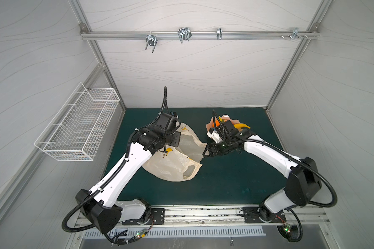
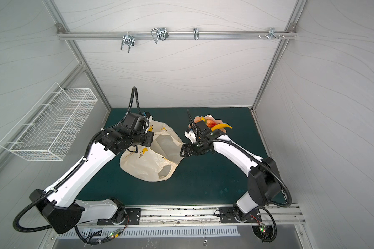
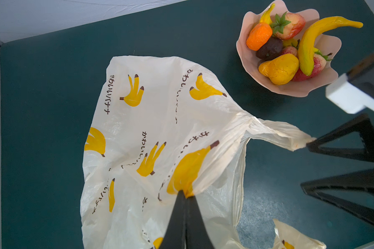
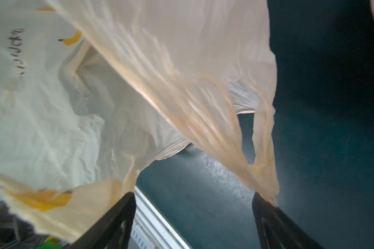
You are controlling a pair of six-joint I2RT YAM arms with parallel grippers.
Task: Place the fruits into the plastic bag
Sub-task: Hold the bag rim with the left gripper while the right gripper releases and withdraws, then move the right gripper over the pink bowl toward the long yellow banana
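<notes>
Your left end effector point(image 3: 184, 193) is pinched shut on the plastic bag point(image 1: 173, 166), lying mid worktop point(image 1: 225, 185). The right end effector point(image 4: 192, 195) gapes wide, film brushing its tips, nothing clamped. You're on mouth-opening, I'd say. The fruits point(image 3: 285, 43) sit in the pink dish point(image 3: 294, 91), two o'clock of the bag. Next, reach there.

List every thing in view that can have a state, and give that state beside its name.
left gripper: shut on the plastic bag.
right gripper: open, a bag handle touching one fingertip.
plastic bag: crumpled on the mat, no fruit visible inside.
pink dish: upright, holding the fruits.
banana: lying across the pile, tip over the rim.
wire basket: hung on the side wall.
</notes>
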